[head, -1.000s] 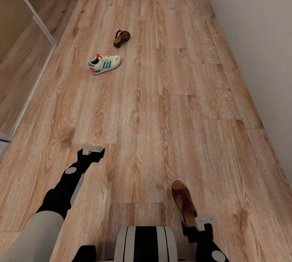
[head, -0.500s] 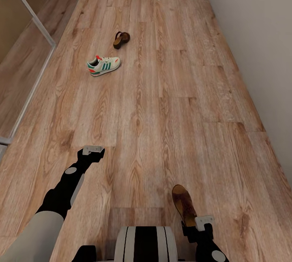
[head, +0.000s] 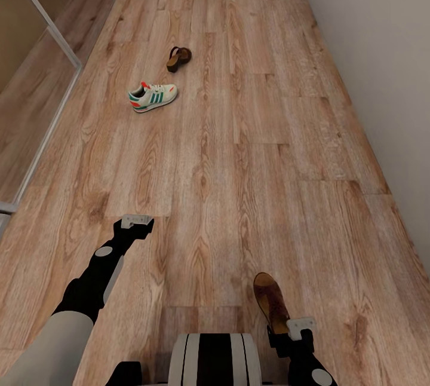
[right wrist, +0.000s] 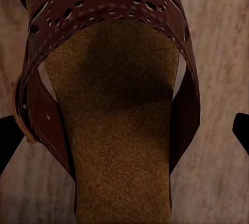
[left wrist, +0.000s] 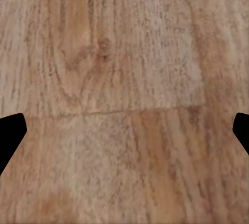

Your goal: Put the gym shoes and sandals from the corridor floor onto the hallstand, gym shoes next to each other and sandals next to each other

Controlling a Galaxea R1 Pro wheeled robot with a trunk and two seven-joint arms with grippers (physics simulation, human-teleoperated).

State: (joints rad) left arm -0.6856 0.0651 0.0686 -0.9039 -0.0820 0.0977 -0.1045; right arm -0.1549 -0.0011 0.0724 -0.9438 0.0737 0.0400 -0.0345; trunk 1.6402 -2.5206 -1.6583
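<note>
One white gym shoe [head: 153,96] with green stripes lies on the corridor floor [head: 239,153] far ahead to the left. A brown sandal [head: 178,58] lies just beyond it. A second brown sandal [head: 272,302] sits right in front of my right gripper [head: 297,329], toe pointing away. In the right wrist view this sandal [right wrist: 124,125] lies between the wide-apart fingertips [right wrist: 9,135]; its strap is close to one finger and clear of the other. I cannot tell whether it rests on the floor. My left gripper [head: 137,221] hangs open over bare planks [left wrist: 124,78]. The hallstand is out of view.
A plain grey wall [head: 382,45] runs along the right side of the corridor. A glass partition with a pale metal frame [head: 51,30] lines the left. My own base [head: 214,356] shows at the picture's bottom edge.
The whole view crept slightly, so the floor and far shoes sit a touch lower. The near sandal dropped a little in the picture a second ago, then held still.
</note>
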